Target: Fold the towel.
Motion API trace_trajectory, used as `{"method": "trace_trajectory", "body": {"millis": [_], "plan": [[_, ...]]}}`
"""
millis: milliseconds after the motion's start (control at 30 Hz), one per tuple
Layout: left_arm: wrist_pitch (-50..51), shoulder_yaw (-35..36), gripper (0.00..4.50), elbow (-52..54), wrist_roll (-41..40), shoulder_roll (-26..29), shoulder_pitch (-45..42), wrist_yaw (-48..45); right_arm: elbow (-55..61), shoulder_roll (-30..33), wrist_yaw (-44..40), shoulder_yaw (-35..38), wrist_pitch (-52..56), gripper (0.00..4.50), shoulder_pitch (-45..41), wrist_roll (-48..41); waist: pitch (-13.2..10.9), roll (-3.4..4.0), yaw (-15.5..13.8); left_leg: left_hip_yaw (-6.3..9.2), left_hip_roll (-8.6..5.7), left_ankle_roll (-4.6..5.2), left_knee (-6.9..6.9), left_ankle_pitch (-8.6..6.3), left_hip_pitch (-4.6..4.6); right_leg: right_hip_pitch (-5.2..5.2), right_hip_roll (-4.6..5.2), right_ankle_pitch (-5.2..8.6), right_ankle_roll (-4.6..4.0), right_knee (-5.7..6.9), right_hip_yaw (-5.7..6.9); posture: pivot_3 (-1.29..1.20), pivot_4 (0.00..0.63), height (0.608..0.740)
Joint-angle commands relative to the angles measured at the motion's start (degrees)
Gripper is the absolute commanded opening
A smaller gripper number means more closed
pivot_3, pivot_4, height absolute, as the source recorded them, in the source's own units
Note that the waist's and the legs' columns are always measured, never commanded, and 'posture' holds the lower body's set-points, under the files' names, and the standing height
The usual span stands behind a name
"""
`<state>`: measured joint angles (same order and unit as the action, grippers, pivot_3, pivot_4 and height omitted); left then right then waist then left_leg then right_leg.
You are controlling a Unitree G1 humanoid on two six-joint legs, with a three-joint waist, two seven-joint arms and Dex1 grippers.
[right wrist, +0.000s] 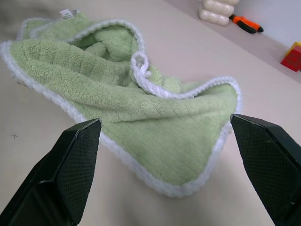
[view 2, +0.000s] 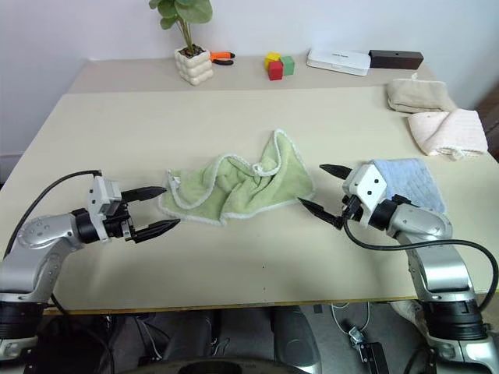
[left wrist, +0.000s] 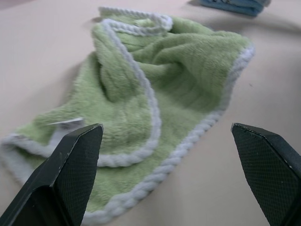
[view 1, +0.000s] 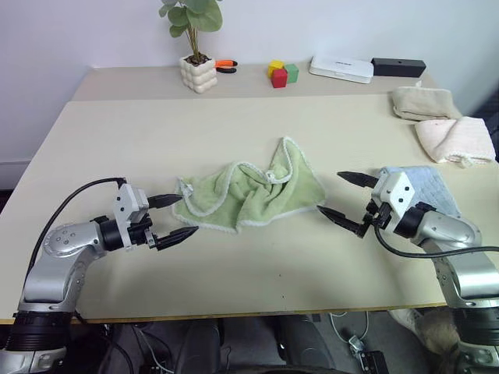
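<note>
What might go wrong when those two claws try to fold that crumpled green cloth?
The light-green terry towel with white edging lies bunched, so the open left gripper or open right gripper may pinch several layers instead of one corner. The folded light blue towel lies right beside the right gripper and could get dragged along.

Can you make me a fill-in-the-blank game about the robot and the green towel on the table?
1. The green towel lies ____ on the table, not folded.
2. Both the left end effector and the right end effector are ____.
3. The towel lies ____ the two end effectors.
4. The blue towel lies beside the ____ end effector.

Missing words: crumpled; open; between; right
</note>
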<state>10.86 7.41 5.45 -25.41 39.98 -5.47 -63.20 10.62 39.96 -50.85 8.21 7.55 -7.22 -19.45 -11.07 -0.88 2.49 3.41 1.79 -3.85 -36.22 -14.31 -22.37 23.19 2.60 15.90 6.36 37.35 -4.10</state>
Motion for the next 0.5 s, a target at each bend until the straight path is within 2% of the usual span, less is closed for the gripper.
{"method": "trace_trajectory", "body": {"millis": [33, 500], "plan": [[-5.58, -1.55, 4.5, -2.17, 4.06, 1.98, 0.76, -2.36, 1.92, 0.82, 0.06, 1.48, -0.14, 4.47, -0.87, -0.73, 0.0, 0.0, 0.01, 0.0, 0.0, 0.0, 0.0, 0.0, 0.0, 0.0, 0.0, 0.0, 0.0, 0.0, 0.0, 0.0, 0.15, 0.74], [-16.25, -1.46, 4.5, -12.17, 6.96, 1.18, -1.31, -2.69, 2.91, -0.9, 2.6, -0.03, -0.03, 4.47, -1.85, 0.0, 0.02, 0.03, 0.04, -0.01, 0.0, 0.0, -0.01, 0.0, 0.01, -0.01, 0.0, 0.0, 0.0, 0.0, -0.01, 0.0, 0.15, 0.74]]}}
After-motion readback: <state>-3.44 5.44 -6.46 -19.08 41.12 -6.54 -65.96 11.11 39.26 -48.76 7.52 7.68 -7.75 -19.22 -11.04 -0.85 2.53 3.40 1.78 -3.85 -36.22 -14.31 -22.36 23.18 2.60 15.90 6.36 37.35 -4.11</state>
